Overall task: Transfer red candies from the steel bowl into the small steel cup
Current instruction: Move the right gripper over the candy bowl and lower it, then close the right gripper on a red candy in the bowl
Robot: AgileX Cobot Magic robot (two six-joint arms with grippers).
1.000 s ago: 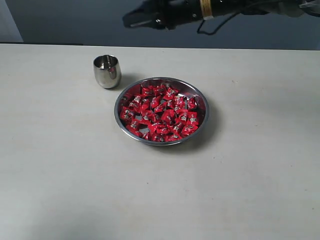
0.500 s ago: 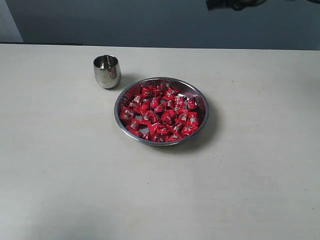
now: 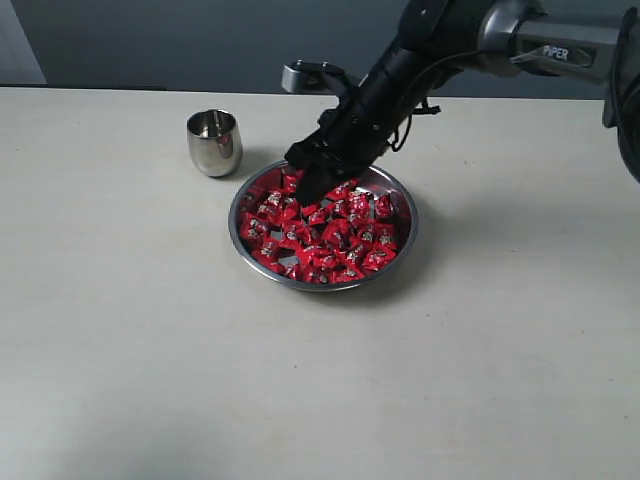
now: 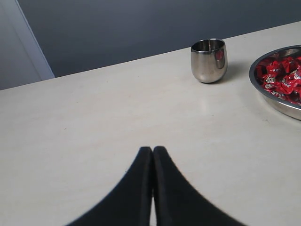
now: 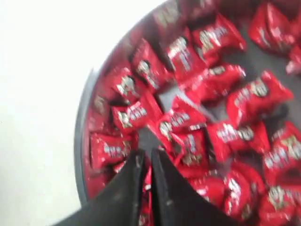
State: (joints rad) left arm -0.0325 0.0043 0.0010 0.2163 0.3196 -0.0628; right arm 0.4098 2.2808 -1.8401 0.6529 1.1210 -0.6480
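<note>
R gripper (image 5: 146,152) above red candies (image 3: 330,236), jaws ajar, L gripper (image 4: 153,149) pressed together, cup (image 3: 214,143) nearby

Off-arm camera: set well back, it looks down at a slant over the table (image 3: 120,350), with my right gripper (image 3: 305,188) at the steel bowl (image 3: 404,252) and the small steel cup (image 3: 214,143) just beside it. Right wrist camera: it peers along my fingers from very close, and the blurred red candies (image 5: 188,143) fill the frame. Left wrist camera: low behind my left gripper (image 4: 153,151), it faces across the table toward the cup and the bowl's rim ahead. All three views share the bowl.
</note>
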